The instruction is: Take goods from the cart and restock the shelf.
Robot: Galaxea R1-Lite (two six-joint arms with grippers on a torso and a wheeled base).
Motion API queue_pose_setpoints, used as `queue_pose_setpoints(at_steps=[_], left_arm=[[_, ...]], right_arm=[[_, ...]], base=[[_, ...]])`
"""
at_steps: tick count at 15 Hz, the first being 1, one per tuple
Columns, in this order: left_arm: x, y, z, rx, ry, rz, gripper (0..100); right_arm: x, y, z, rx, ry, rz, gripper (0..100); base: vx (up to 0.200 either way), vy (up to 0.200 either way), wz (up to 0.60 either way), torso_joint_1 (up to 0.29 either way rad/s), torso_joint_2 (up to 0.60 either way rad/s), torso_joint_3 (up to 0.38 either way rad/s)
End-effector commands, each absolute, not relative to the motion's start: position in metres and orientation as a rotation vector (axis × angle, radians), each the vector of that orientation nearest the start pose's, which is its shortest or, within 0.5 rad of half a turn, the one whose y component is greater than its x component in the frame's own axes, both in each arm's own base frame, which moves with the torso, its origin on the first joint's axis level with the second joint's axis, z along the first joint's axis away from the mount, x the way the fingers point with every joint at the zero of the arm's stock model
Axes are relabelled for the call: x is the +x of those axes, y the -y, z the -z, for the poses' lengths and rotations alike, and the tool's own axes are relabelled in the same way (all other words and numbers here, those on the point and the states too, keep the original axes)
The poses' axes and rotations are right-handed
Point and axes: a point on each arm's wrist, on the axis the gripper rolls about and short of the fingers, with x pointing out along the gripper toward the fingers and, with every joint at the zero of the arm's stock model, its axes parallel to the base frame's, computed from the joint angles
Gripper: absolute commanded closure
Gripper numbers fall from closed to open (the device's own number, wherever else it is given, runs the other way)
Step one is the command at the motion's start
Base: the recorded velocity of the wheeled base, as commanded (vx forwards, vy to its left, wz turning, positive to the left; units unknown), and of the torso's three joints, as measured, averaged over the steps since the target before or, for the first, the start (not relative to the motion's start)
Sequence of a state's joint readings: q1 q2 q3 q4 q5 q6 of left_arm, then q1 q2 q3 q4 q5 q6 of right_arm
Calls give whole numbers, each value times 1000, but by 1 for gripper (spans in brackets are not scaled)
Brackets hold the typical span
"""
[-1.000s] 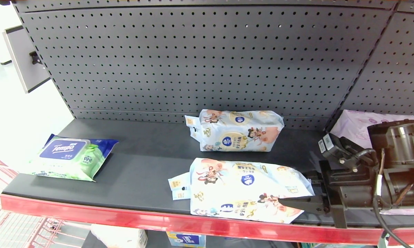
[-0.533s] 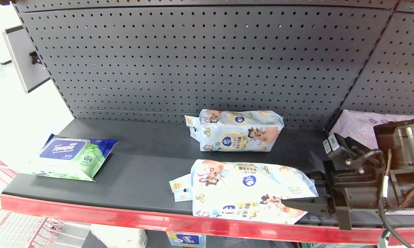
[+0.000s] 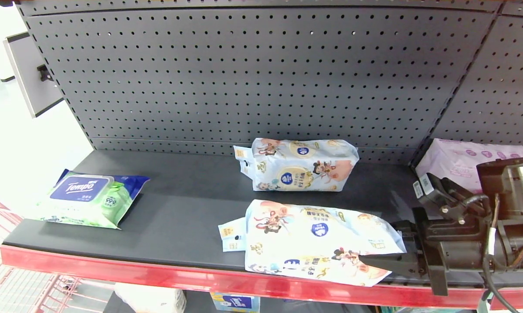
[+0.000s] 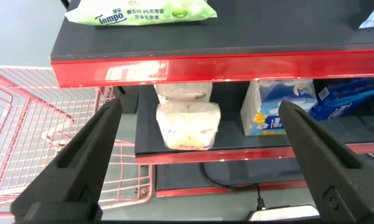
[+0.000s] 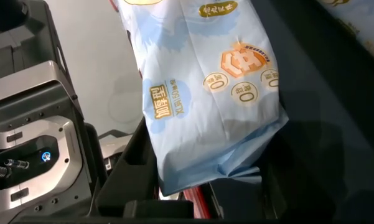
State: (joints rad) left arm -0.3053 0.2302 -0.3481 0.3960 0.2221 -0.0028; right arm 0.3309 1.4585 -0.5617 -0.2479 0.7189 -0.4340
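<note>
Two pale blue cartoon-print tissue packs lie on the dark shelf (image 3: 179, 208). The back pack (image 3: 300, 165) rests near the pegboard. The front pack (image 3: 313, 239) lies slanted at the red front edge, and my right gripper (image 3: 381, 244) is shut on its right end. In the right wrist view, the same pack (image 5: 205, 93) runs between the fingers of that gripper (image 5: 205, 180), crumpled where it is pinched. My left gripper (image 4: 200, 109) hangs open and empty below shelf level, in front of the lower shelves.
A green wipes pack (image 3: 87, 198) lies at the shelf's left end and a pink pack (image 3: 466, 161) at the far right. The red wire cart (image 4: 31, 124) stands to the left. A white pack (image 4: 188, 124) and blue boxes (image 4: 277, 106) sit on the lower shelf.
My right gripper has slid to the right and slightly toward the front edge, pulling the front tissue pack along with it. The other packs have not moved.
</note>
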Motion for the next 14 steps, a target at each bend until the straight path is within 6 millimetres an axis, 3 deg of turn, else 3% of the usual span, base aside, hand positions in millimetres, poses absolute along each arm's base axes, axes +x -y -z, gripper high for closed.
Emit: queue_pose_setpoints(at_steps=[1,14], left_arm=[[-26,-13,-136,70,-271,82,0],[-26,-14,-136,70,-270,82,0]], right_arm=[[196,-82,-151,-247,-433,-1126,100],[198,-84,-153,-244,-421,-1147,100]], base=[[0,0,0,0,0,0],[0,0,0,0,0,0]])
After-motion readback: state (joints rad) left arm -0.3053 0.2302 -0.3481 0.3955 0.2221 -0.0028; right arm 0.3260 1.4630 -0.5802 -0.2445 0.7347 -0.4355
